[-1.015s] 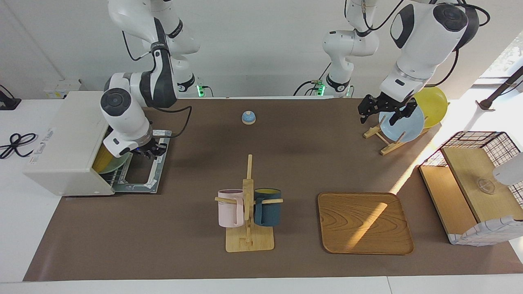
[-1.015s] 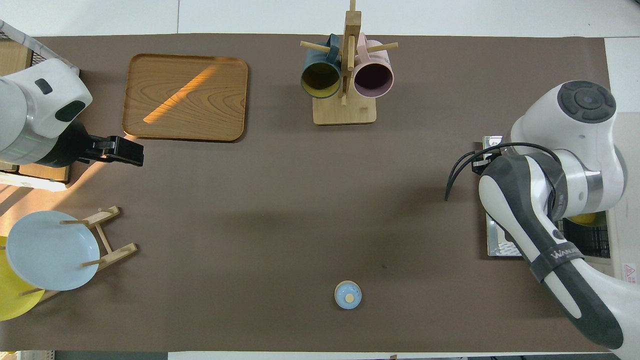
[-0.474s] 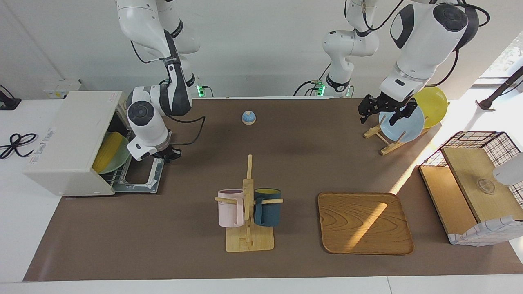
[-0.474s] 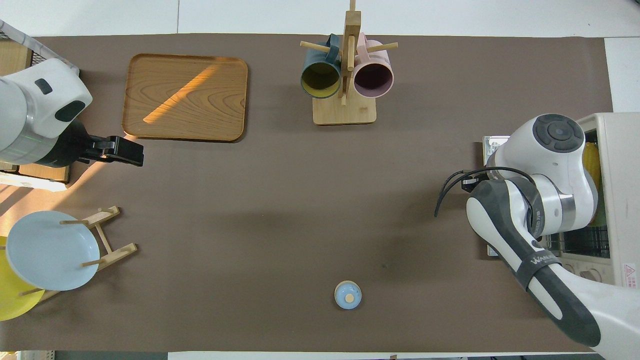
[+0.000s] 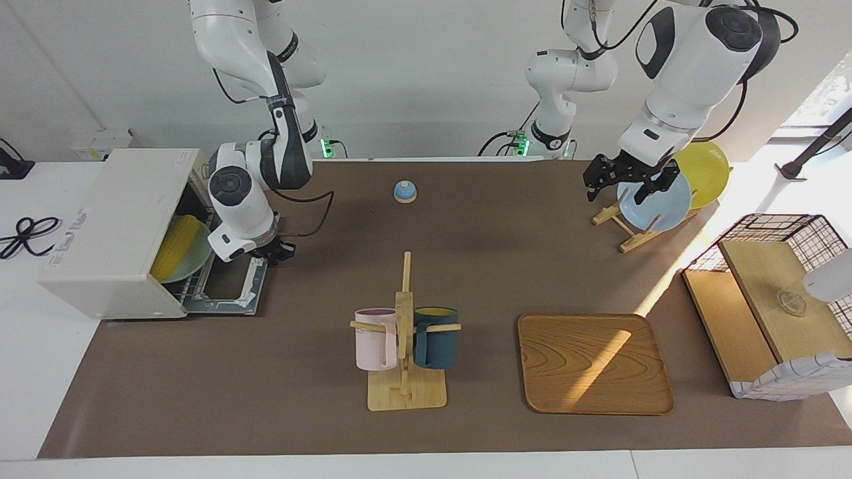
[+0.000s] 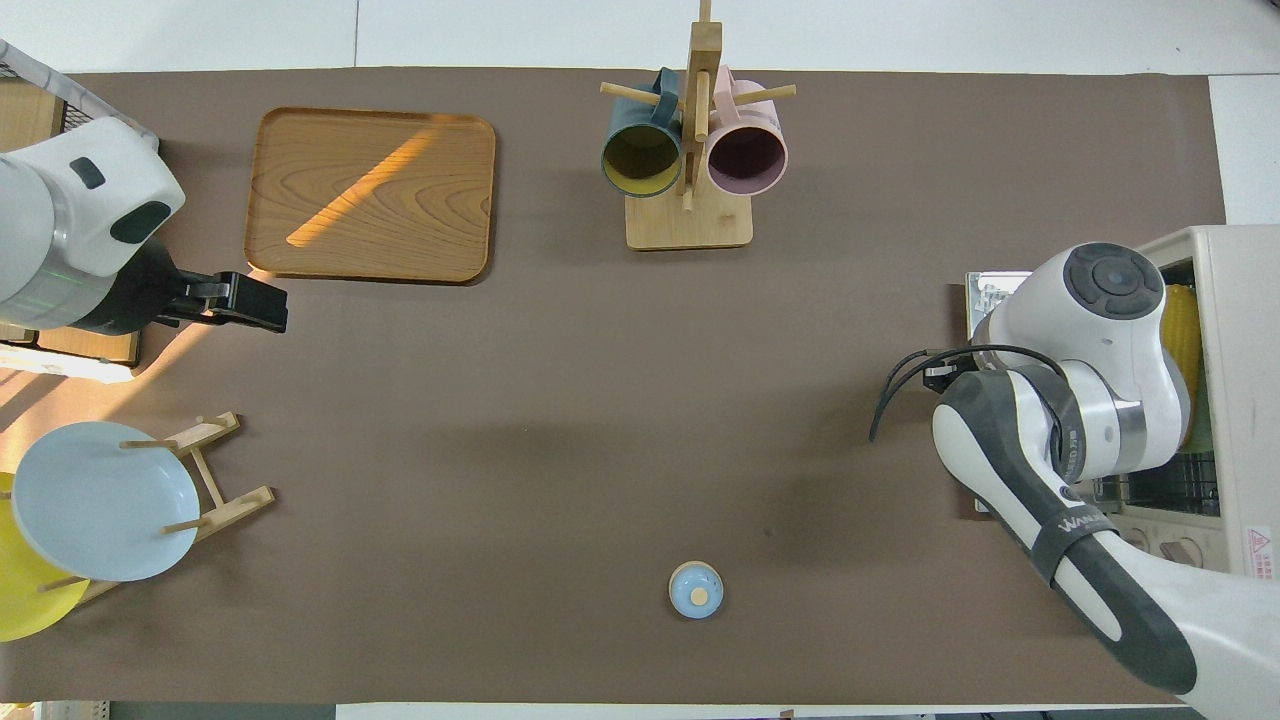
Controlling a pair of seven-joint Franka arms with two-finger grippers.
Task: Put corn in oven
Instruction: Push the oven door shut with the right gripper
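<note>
The corn (image 5: 178, 241) is lying on a green plate (image 5: 190, 263) inside the toaster oven (image 5: 113, 226), the right pincer (image 5: 278, 252) hanging empty and closed just past its dropped door (image 5: 229, 286), while the left pincer (image 5: 626, 178) is waiting, spread apart, over the plate rack (image 5: 626, 223).

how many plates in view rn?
3. Blue plate and yellow plate stand in the wooden rack at the left arm's end; a green plate lies under the corn inside the oven. None obviously hidden.

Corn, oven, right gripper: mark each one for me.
corn (image 5: 178, 245), facing view, on the ribbed yellow side.
oven (image 5: 113, 226), facing view, on the off-white top panel.
right gripper (image 5: 278, 251), facing view, at the fingertips just past the open door.
</note>
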